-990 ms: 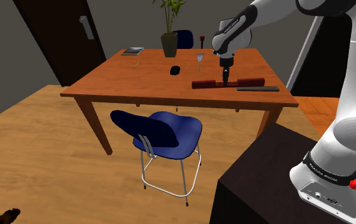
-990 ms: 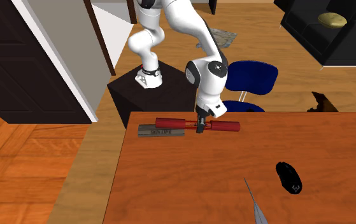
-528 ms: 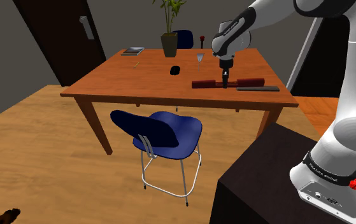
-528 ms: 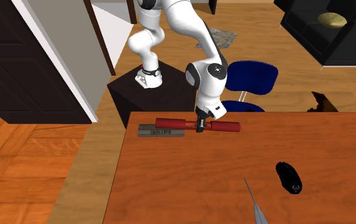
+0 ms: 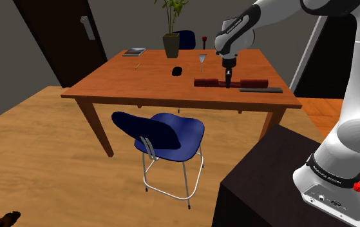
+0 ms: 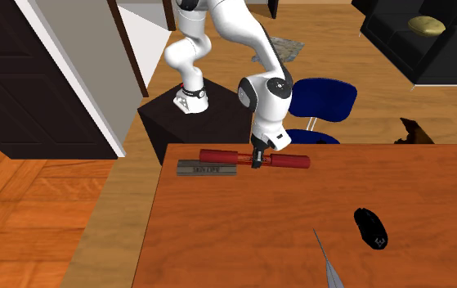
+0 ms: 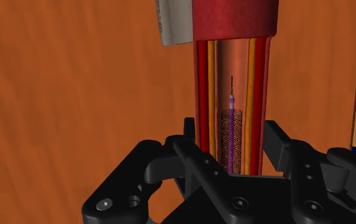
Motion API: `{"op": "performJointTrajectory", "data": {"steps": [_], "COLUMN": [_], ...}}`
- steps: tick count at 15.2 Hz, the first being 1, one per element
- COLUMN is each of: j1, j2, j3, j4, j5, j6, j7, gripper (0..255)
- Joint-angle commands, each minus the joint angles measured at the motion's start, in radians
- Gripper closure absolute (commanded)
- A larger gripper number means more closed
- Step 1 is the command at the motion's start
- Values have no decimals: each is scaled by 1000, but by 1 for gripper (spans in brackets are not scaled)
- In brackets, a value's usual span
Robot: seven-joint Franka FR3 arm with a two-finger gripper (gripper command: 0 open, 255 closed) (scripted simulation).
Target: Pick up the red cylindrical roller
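- The jaws of the gripper (image 5: 227, 81) (image 6: 257, 162) (image 7: 231, 153) are clamped on the thin middle of the red roller (image 5: 207, 82) (image 6: 218, 156) (image 7: 234, 22). In the wrist view a black finger (image 7: 192, 137) presses against each side of that red-and-orange striped shaft, with no gap.
- The gripper points straight down, and the roller sits level across it, a thicker dark-red end sticking out to each side of the jaws.
- Whether the roller touches the wood beneath it cannot be told.
- A flat grey bar (image 5: 260, 90) (image 6: 208, 168) (image 7: 173, 22) lies on the table just beside one end of the roller, parallel to it and near the jaws.
- The surface below the jaws is a reddish-brown wooden table (image 5: 133, 84) (image 6: 235, 237) (image 7: 74, 95).
- Well apart from the jaws, further in on the table, sit a small black object (image 5: 178, 71) (image 6: 370, 227) and a silvery funnel-like piece (image 5: 202, 60).
- At the far end of the table from the jaws stand a potted plant (image 5: 171, 44) and a book (image 5: 134, 51).
- A blue chair (image 5: 162, 132) (image 6: 323, 98) with metal legs is drawn up at the table's long edge, on the stand's side of the jaws.
- The dark stand (image 5: 268, 184) (image 6: 194, 123) sits on a wooden floor (image 5: 37, 148).
- A dark door (image 5: 62, 32) is set in a grey wall beyond the table.
- A black sofa (image 6: 455, 49) stands well behind the arm.
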State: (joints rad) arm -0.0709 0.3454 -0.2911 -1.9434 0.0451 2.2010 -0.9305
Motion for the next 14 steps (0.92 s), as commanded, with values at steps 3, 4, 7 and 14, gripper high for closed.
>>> {"op": "performJointTrajectory", "data": {"steps": [3, 4, 7, 14], "j1": [3, 4, 6, 9], "j2": [-29, -36, -57, -88], "j3": [-4, -5, -8, -11], "j4": [18, 22, 37, 67], "j5": [-10, -12, -19, -29], "j6": [-45, -56, -91, -152], "j7": [4, 5, 8, 12], "gripper": [255, 255, 255, 255]}}
